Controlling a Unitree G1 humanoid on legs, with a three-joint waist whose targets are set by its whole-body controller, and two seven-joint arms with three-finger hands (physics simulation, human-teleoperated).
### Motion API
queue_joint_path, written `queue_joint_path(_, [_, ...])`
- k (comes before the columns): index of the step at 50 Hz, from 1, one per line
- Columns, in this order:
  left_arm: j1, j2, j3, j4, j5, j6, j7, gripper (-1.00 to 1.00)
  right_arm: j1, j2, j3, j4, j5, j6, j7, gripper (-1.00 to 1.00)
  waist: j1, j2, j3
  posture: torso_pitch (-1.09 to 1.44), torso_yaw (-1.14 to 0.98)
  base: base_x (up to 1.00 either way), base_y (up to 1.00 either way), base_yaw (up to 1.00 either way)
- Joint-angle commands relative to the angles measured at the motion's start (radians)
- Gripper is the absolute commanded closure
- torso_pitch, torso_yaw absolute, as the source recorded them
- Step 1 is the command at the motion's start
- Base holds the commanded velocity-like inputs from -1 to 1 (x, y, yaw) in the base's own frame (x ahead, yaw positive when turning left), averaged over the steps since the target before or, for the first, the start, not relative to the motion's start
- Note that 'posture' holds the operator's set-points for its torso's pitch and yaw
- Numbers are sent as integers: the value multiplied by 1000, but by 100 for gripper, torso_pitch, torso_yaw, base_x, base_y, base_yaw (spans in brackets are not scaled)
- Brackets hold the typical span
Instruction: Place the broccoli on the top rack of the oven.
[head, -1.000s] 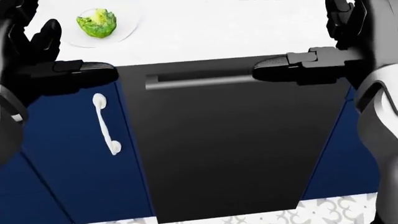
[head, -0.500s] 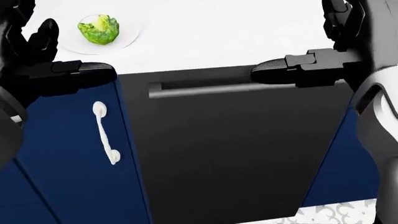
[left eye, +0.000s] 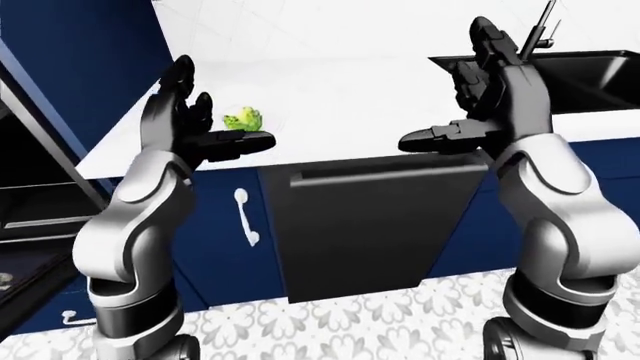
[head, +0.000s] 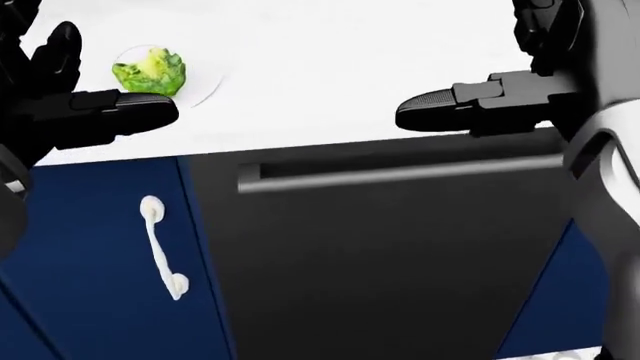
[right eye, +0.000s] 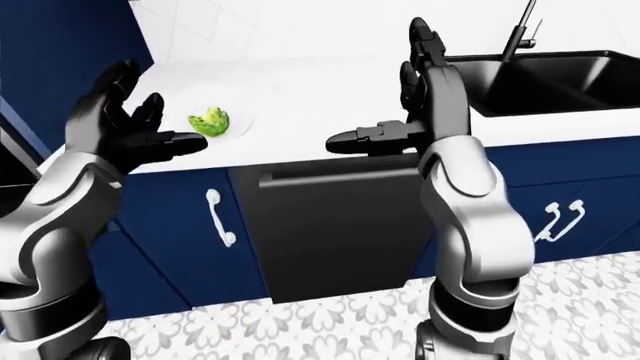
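Task barely begun. Broccoli (right eye: 210, 120) sitting on plate (head: 205, 90) on counter (left eye: 340, 90), ungrasped. Left hand (right eye: 125, 131) and right hand (right eye: 420, 97) both raised, fingers spread, holding nothing. Left hand nearest broccoli, not touching. Grasp, carry, placement on oven (left eye: 30, 195) top rack all remaining.

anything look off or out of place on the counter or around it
Nothing stands out. The broccoli sits on a clear plate on the white counter, nothing spilled. The dishwasher and blue cabinet door look shut and straight. The left robot hand and right robot hand are open, holding nothing.
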Motion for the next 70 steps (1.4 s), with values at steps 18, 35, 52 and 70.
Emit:
queue_joint_path(18, [-36, 15, 9, -34, -14, -18, 8, -100, -29, -7, -14, -14, -6, -15, -11, -100, -33, 74, -17, 0, 0, 12, 0, 0])
queue_joint_path(35, [-28, 12, 2, -32, -5, -25, -2, -100, -31, -16, -17, -15, -4, -19, -30, -100, 6, 1, -6, 0, 0, -4, 0, 50])
queue_joint_path(52, [-31, 13, 7, -39, -13, -17, 0, -100, -31, -10, -8, -13, -18, -14, -29, -100, -45, 121, 6, 0, 0, -9, 0, 64])
queue_joint_path(70, [-18, -4, -8, -40, 4, -23, -6, -100, -25, -9, -12, -22, -21, -22, -17, -100, -24, 70, -13, 0, 0, 13, 0, 0])
